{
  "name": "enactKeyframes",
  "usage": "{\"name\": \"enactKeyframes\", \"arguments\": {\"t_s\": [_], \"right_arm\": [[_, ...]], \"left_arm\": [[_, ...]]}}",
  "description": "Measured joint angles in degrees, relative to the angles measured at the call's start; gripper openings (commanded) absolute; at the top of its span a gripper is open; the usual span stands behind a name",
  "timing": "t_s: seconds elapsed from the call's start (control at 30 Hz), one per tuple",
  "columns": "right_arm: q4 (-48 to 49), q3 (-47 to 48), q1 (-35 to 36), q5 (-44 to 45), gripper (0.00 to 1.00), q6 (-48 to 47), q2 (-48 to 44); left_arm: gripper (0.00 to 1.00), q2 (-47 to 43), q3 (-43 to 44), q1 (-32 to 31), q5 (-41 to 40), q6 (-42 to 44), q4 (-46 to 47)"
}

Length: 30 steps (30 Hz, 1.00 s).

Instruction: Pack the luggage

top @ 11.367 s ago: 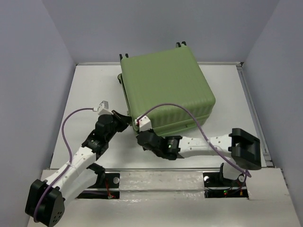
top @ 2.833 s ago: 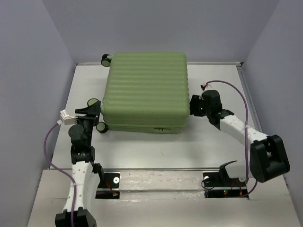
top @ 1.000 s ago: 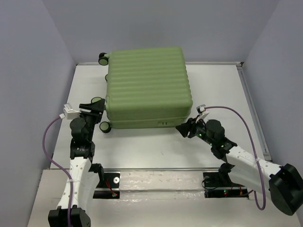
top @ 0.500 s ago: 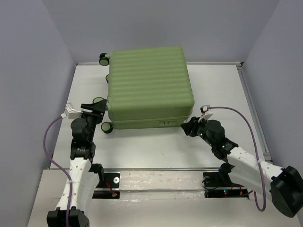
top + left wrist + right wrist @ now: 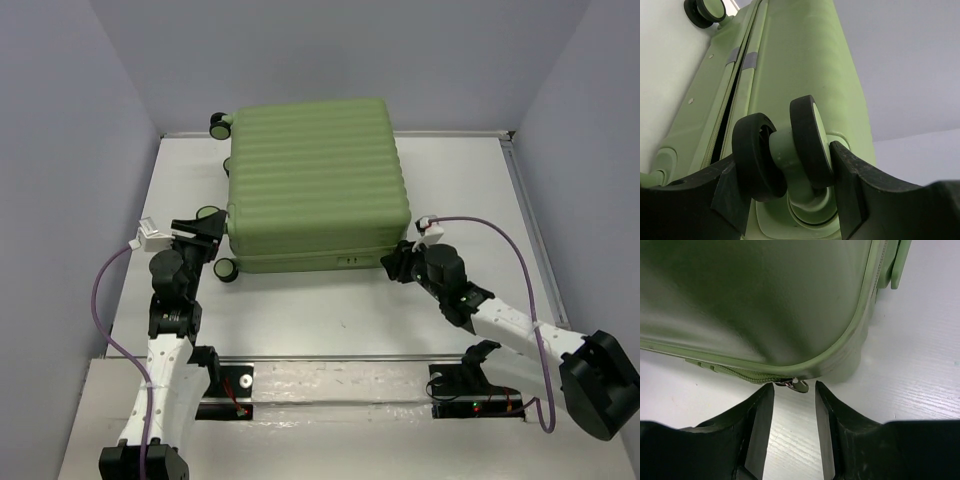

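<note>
The light-green ribbed luggage (image 5: 315, 180) lies flat and not fully zipped on the white table. In the left wrist view a black double wheel with a green hub (image 5: 785, 150) sits squeezed between both pads, so my left gripper (image 5: 785, 161) is shut on it. From above, that left gripper (image 5: 207, 230) is at the case's near left corner. My right gripper (image 5: 392, 262) is at the near right corner, low on the table. In the right wrist view the right gripper (image 5: 794, 388) is open, and the small zipper pull (image 5: 799, 385) hangs just at its fingertips, touching neither.
Other wheels stick out at the far left (image 5: 218, 125) and near left (image 5: 226, 268) of the case. Grey walls close in the table (image 5: 330, 310) on three sides, and a raised rail (image 5: 522, 200) runs along its right edge. A purple cable trails from each wrist.
My right gripper has moved up to the luggage's near right corner and opened partway at the zipper pull. The left gripper stays clamped on the wheel; the case has barely shifted.
</note>
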Motion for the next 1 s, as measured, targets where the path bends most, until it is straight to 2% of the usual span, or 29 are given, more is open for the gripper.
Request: {"name": "enactKeyframes", "arguments": {"t_s": [0.17,0.27,0.3,0.33,0.43,0.6,0.7,0.8,0.93,1.0], "right_arm": [[0.3,0.7,0.0,0.9,0.40,-1.4,0.3],[0.5,0.7,0.0,1.4,0.33,-2.1,0.5],[0.7,0.7,0.0,1.5,0.30,-2.3,0.8],[0.8,0.7,0.0,1.7,0.21,-2.6,1.1],[1.0,0.7,0.0,2.1,0.07,-3.0,2.4],[3.2,0.6,1.9,2.6,0.07,-2.6,2.6],[3.2,0.8,6.0,6.1,0.07,-2.6,2.7],[0.0,5.1,16.4,18.2,0.07,-4.4,7.0],[-13.8,19.6,28.3,39.3,0.07,-9.3,22.0],[-17.1,25.9,32.3,43.2,0.07,-9.6,29.3]], "left_arm": [[0.06,0.0,0.0,-0.1,0.0,0.1,0.0],[0.06,0.0,0.0,-0.1,0.0,0.3,-0.1],[0.06,0.0,0.0,-0.1,0.0,0.3,-0.1],[0.06,-0.1,0.0,-0.1,0.0,0.4,-0.1],[0.06,-0.4,0.0,-0.1,0.3,0.4,-0.5],[0.06,-0.7,0.0,-1.1,-0.1,0.7,-0.5],[0.06,-0.8,0.0,-4.0,-3.9,0.9,-0.5],[0.06,-1.3,-0.1,-8.8,-10.6,1.3,0.0],[0.06,-1.6,-0.1,-13.8,-19.4,1.7,2.1],[0.06,-1.9,-0.1,-14.6,-21.3,1.9,1.9]]}}
